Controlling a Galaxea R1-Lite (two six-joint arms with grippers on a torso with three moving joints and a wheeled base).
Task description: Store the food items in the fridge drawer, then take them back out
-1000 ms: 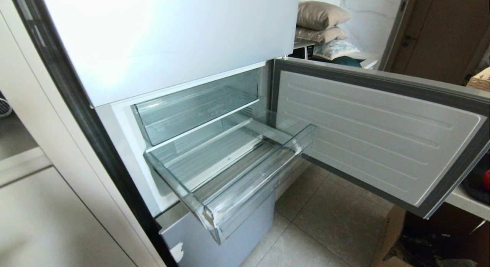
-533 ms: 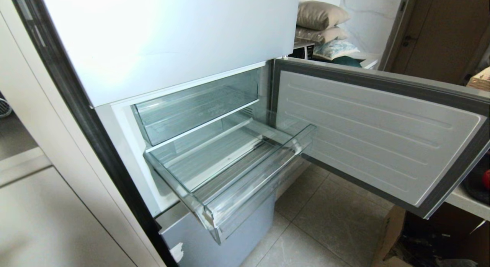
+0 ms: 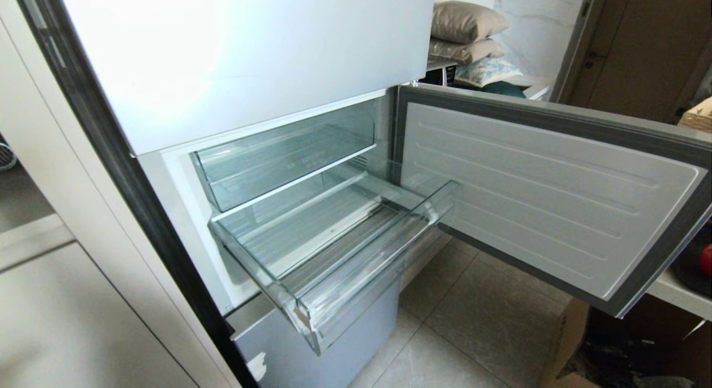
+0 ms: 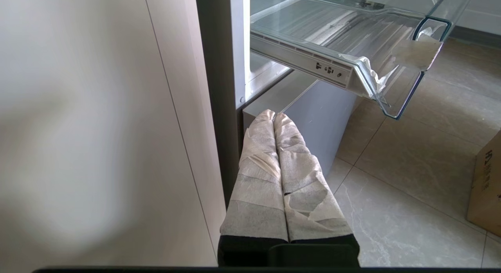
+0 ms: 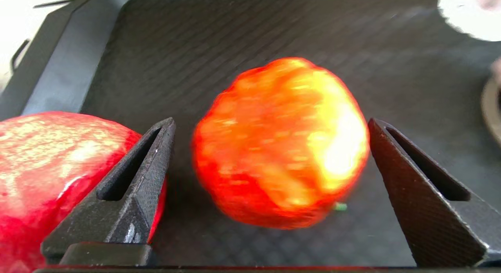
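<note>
Between the two dark fingers of the right pincer (image 5: 270,187), which stand spread wide and grasp nothing, an orange-red ball (image 5: 280,144) is framed at the centre of the right wrist view. It rests on a dark textured tray (image 5: 235,38), and no contact with either finger can be made out. The fingers appear to be set astride it so that they can close on its widest part. A second, redder fruit (image 5: 51,163) is seen at the lower left of that frame, just beside and partly behind one finger; it could be nudged as the grip closes.

At the lower centre of the left wrist view, the left pincer (image 4: 274,115) is seen clenched, its taped fingers pressed together, parked low beside the fridge and holding nothing.

At the centre of the head view, the fridge drawer (image 3: 356,277) is pulled well out and nothing is seen in it, with the fridge door (image 3: 545,199) swung open to its right, presumably so that food can be lowered in from above. Storing has apparently not yet begun.
</note>
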